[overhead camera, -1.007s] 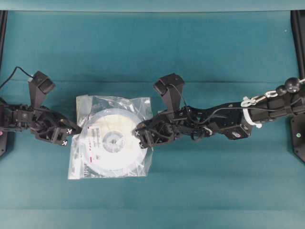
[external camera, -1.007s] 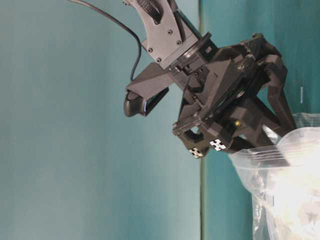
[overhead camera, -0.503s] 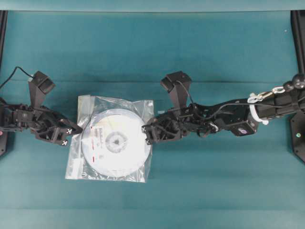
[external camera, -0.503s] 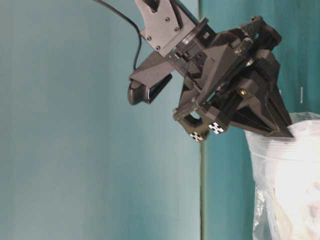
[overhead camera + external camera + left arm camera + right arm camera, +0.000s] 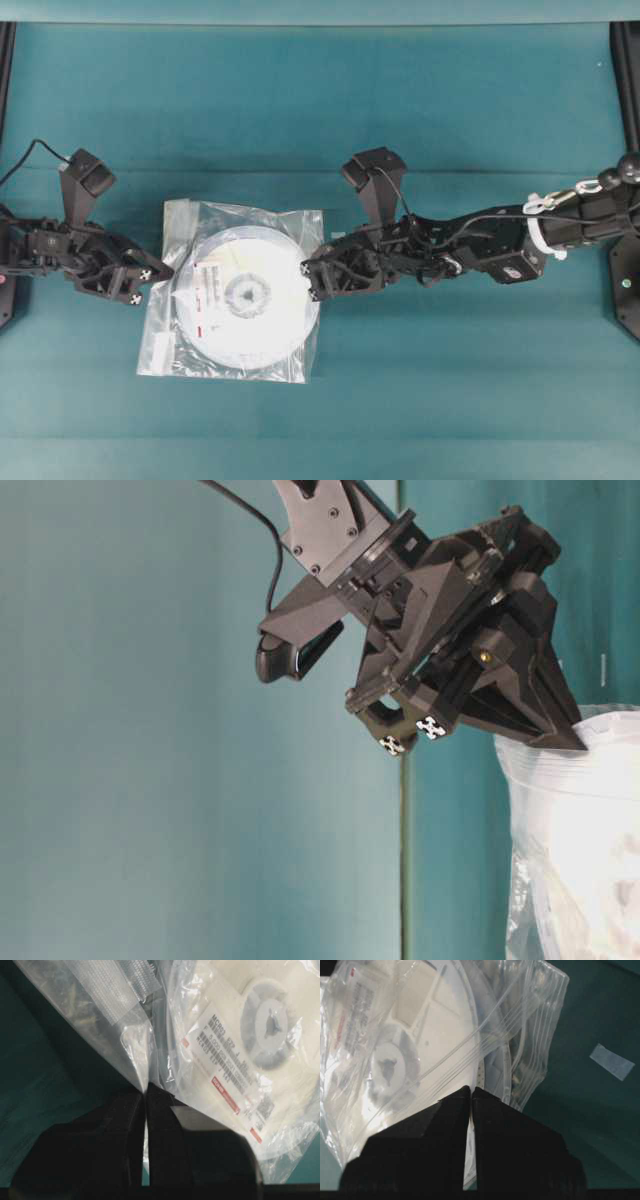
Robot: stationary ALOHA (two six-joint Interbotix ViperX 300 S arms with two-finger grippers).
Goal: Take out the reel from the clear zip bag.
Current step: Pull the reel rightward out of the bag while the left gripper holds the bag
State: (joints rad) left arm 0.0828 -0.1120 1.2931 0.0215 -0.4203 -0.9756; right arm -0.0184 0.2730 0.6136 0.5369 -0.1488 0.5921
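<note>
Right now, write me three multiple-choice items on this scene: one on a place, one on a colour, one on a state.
1. Where is the reel?
A. inside the clear zip bag
B. bare on the table
C. lifted clear in a gripper

2. What colour is the table cover?
A. red
B. teal
C. yellow

3. How does the right gripper stand?
A. wide open
B. out of view
C. shut on the reel

Key: 1 A, plastic covers the reel all round in the overhead view. 2 B, teal surrounds the bag. 3 C, the wrist view shows its fingers closed on the reel's rim.
</note>
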